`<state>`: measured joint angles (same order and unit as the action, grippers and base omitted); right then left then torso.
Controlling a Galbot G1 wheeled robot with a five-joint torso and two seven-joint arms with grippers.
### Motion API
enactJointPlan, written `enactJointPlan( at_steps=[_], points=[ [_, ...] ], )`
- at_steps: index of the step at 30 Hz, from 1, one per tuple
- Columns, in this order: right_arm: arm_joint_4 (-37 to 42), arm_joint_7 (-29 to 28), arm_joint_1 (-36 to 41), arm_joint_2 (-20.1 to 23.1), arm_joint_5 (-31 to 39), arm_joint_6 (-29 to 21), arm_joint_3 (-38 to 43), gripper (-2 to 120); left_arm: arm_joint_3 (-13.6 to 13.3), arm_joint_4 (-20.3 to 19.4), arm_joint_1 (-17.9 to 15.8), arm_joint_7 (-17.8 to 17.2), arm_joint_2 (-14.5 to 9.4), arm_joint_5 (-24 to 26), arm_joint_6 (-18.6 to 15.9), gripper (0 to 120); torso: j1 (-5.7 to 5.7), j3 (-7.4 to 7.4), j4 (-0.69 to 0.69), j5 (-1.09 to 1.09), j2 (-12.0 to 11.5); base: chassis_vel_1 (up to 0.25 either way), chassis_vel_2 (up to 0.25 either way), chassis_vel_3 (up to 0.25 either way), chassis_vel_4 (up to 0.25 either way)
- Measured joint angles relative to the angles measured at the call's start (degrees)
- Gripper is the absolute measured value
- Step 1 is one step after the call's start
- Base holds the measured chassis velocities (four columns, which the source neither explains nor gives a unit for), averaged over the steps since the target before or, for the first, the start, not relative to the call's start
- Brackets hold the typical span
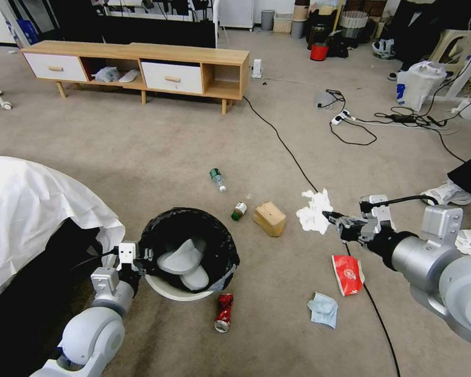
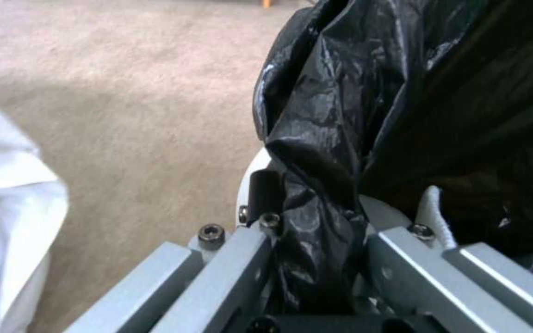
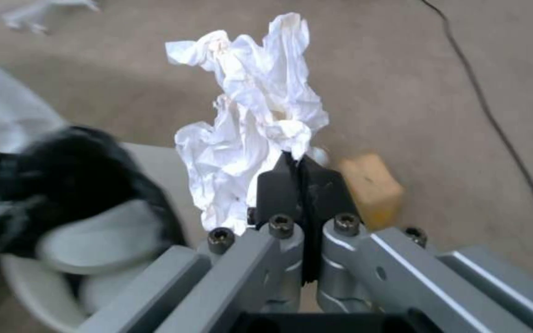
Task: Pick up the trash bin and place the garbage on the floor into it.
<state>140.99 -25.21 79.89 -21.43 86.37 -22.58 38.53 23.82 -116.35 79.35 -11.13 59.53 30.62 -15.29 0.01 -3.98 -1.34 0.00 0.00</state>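
While tilted, trash bin (image 1: 179, 291) – mouth upward.

We see the white crumpled tissue (image 1: 314, 210) pinched at the black tips of the silver-grey right gripper (image 1: 328, 215). Just beyond that claw lies the tan box (image 1: 270, 218); below it, the red snack packet (image 1: 347, 274) with white print and the pale blue face mask. At the left gripper (image 1: 144, 258), silver-grey too, sits the white trash bin (image 1: 168, 291), lined in glossy black. The floor (image 1: 141, 152) is beige-grey.
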Motion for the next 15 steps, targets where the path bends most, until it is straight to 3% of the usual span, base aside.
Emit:
enactJointPlan(
  at_steps=[13, 15],
  points=[
    [2.37, 10.53, -1.22, 0.59, 0.03, 3.50, 0.84, 0, -5.02, -0.09, -3.67, 0.02, -0.77, -0.53, -1.49, 2, 0.00, 0.00, 0.00, 0.00, 0.00, 0.000, 0.000, 0.000, 0.000],
    [2.37, 14.09, -1.11, 0.92, -0.12, 4.76, 1.28, 0, -6.78, -0.12, -5.13, -0.03, -0.95, -0.56, -2.22, 2, 0.00, 0.00, 0.00, 0.00, 0.00, 0.000, 0.000, 0.000, 0.000]
  ],
)
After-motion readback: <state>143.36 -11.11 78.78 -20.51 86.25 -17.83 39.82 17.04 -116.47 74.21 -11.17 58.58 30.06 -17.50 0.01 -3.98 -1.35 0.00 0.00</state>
